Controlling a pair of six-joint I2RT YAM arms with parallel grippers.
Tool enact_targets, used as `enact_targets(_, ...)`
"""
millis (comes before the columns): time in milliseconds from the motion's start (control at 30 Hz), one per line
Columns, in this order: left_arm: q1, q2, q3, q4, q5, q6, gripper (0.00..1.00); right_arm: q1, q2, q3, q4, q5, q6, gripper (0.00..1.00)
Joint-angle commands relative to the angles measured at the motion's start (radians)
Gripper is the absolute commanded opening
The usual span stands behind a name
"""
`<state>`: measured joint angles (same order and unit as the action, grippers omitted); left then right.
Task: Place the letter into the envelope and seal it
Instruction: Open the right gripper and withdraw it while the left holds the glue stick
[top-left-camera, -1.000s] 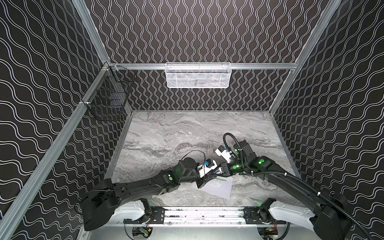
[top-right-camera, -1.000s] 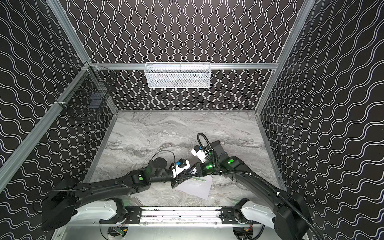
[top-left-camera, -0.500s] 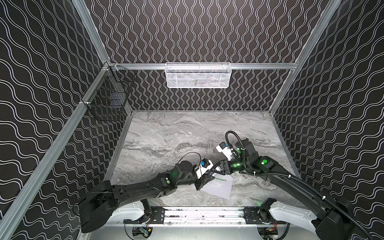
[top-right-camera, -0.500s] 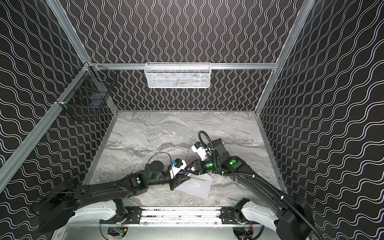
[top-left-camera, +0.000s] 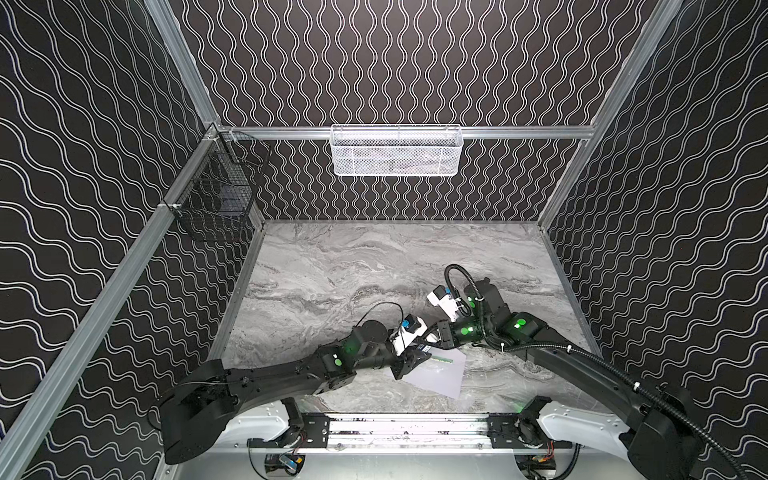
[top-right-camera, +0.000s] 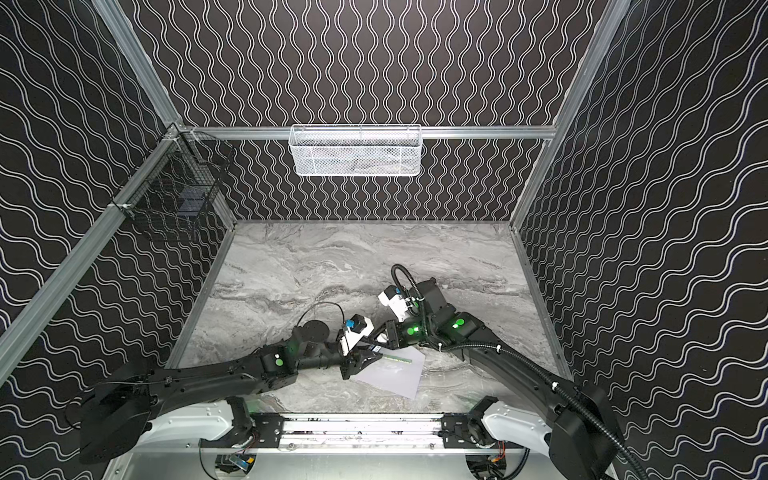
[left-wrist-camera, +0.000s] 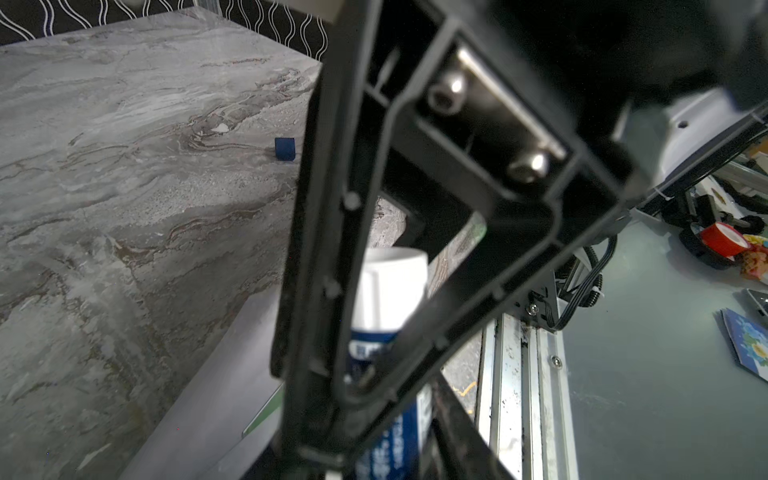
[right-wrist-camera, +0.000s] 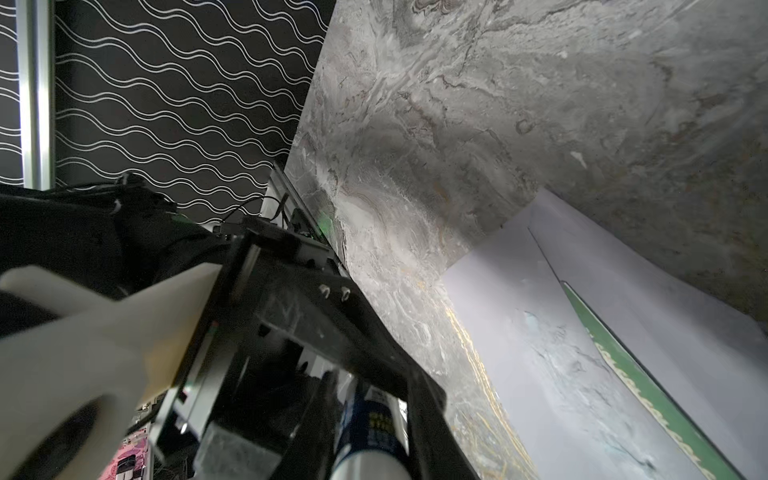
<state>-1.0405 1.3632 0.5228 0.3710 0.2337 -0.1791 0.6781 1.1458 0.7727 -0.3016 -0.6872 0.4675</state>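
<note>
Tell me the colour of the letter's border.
Green with pale pattern on the letter; right wrist view shows it best.

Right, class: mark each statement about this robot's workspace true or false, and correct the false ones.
1. The envelope lies on the marble table. True.
2. A green-bordered edge of the letter shows at the envelope. True.
3. The white mesh basket stands on the table. False: it hangs on the back rail.
4. The left claw and right claw are far apart. False: they sit close together at the envelope's edge.
5. The glue stick has a red label. False: blue, with a white cap.
</note>
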Motion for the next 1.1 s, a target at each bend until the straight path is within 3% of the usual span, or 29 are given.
enact_targets(0, 0.001, 0.002, 0.016, 0.041, -0.007, 0.013, 0.40, 0.018, 0.014, 0.002, 0.029, -0.028, 0.003, 0.03)
enact_targets(133, 0.001, -0.009, 0.011, 0.029, -0.008, 0.011, 0.38, 0.020, 0.017, -0.005, 0.032, -0.020, 0.002, 0.04)
enact_targets(233, 0.000, -0.019, 0.012, 0.014, -0.014, -0.002, 0.30, 0.019, 0.024, -0.003, 0.024, -0.018, -0.004, 0.07)
enact_targets(367, 0.001, -0.017, 0.003, -0.013, -0.025, -0.069, 0.16, 0.018, 0.021, -0.017, 0.041, -0.031, -0.004, 0.25)
enact_targets(500, 0.001, -0.025, -0.040, -0.043, -0.031, -0.147, 0.06, -0.005, 0.000, -0.030, 0.060, 0.001, -0.012, 0.55)
enact_targets(633, 0.001, -0.061, -0.099, -0.061, -0.049, -0.204, 0.01, -0.068, 0.008, -0.006, -0.009, -0.011, -0.081, 0.68)
enact_targets(867, 0.002, -0.022, -0.130, -0.153, -0.026, -0.311, 0.00, -0.276, 0.082, -0.059, -0.016, 0.049, -0.134, 0.73)
enact_targets(1067, 0.015, 0.066, -0.161, -0.139, 0.004, -0.362, 0.00, -0.296, 0.225, -0.075, 0.068, -0.043, -0.148, 0.70)
